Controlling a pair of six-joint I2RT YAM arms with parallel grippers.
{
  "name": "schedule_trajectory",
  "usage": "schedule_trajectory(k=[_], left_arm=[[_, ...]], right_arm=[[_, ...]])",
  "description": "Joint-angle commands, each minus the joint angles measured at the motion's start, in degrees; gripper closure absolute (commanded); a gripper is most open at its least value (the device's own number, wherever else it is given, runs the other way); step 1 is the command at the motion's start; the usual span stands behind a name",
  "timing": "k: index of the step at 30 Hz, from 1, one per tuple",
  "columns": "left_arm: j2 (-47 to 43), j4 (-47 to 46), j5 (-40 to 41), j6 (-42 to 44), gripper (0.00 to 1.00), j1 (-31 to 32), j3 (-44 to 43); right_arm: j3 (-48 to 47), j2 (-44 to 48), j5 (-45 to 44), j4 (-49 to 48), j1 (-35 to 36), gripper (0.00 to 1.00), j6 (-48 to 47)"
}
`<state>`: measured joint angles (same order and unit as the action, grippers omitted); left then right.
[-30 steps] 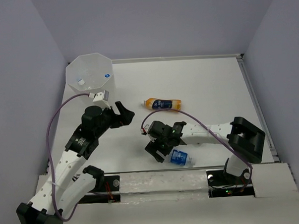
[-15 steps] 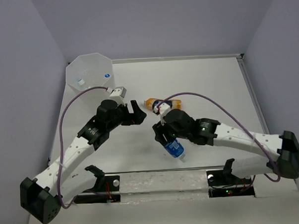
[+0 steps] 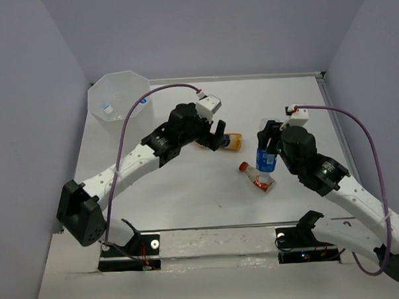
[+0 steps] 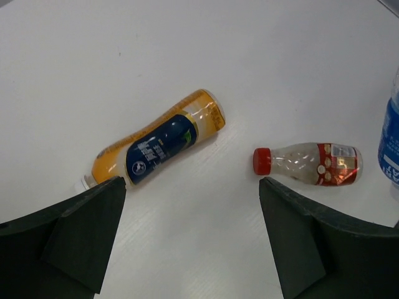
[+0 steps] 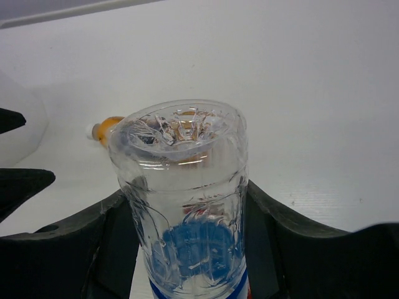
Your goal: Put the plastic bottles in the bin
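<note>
My right gripper [image 3: 271, 141] is shut on a clear blue-labelled bottle [image 3: 265, 161], held off the table; in the right wrist view the bottle [image 5: 187, 205] sits between both fingers, base end outward. A red-labelled bottle with a red cap [image 3: 255, 177] lies on the table just below it. An orange bottle [image 3: 232, 143] lies on its side mid-table, and my left gripper [image 3: 218, 132] hovers open right over its near end. The left wrist view shows the orange bottle [image 4: 156, 146] and the red-labelled one [image 4: 308, 165] beyond the open left gripper [image 4: 192, 184]. The bin [image 3: 127, 83] stands at the far left corner.
A small clear bottle [image 3: 107, 108] lies inside the bin. Grey walls close the table on the left, far and right sides. The left arm stretches diagonally from the near left toward the middle of the table.
My right gripper has shut on the blue-labelled bottle and carried it from the near table up and to the right. The left arm has reached out over the orange bottle, still open.
</note>
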<state>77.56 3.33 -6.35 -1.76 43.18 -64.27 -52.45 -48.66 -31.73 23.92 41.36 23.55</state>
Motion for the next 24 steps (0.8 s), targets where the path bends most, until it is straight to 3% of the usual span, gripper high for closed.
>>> schedule_trajectory(k=[1, 6, 19, 24], left_arm=[[10.66, 5.53, -0.87, 12.82, 0.01, 1.20, -9.09], [21.82, 9.92, 9.31, 18.18, 0.01, 5.86, -16.49], [34.32, 9.33, 9.34, 20.74, 0.01, 6.30, -23.09], [37.57, 8.79, 9.78, 21.62, 0.01, 6.30, -26.34]], right_arm=[[2.17, -0.47, 1.90, -5.03, -6.72, 0.68, 1.15], [5.24, 4.00, 8.08, -6.17, -12.62, 0.69, 0.88], [10.26, 8.67, 11.77, -6.34, -13.15, 0.71, 1.49], [12.10, 10.16, 17.75, -8.19, -13.15, 0.71, 2.64]])
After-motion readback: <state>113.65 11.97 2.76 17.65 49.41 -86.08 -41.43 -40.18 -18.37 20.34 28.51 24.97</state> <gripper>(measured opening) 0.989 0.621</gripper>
